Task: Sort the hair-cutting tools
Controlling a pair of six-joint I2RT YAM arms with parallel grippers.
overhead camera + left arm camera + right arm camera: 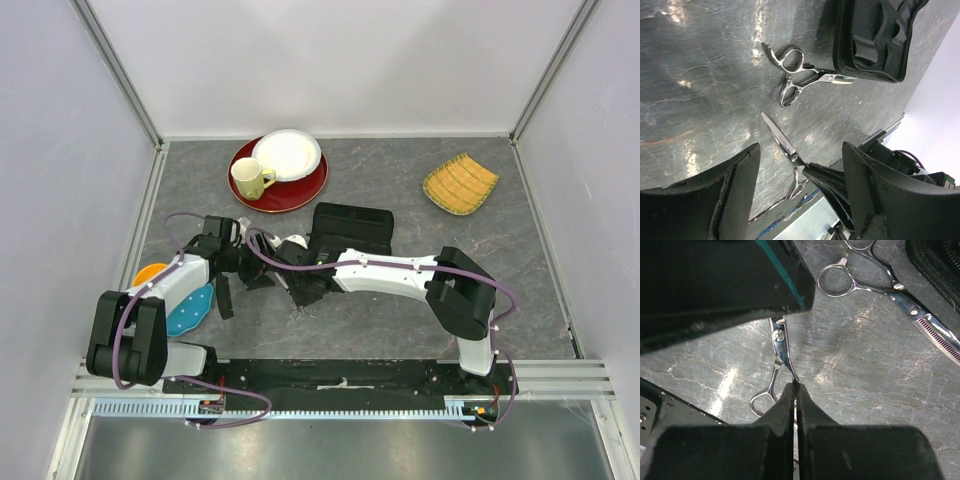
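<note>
My right gripper (795, 386) is pinched fully together on the scissors (779, 342). It catches them at the shank just behind the pivot, with one ring handle sticking out beside its fingers and the blade running forward from the tips. My left gripper (801, 150) stands wide and holds nothing, its two fingers astride that same blade, one on each side, not touching it as far as I can tell. My worry is the thin hold: a pinch on one narrow steel shank lets the scissors swing about the fingertips, so any nudge from the left fingers could turn them or pull them free. If I close the left on the blade, smooth tapered metal may slip out from between the pads (and whether the scissors are lifted or resting on the table (700, 75) I cannot tell). The two arms are crowded close, so a small misjudged move could knock finger against finger. Ahead of the left gripper, the shears (800, 75) lie flat with their blade end at the edge of the case (875, 45); a dropped pair could land across them and tangle. A black comb lies by the blue dish.
</note>
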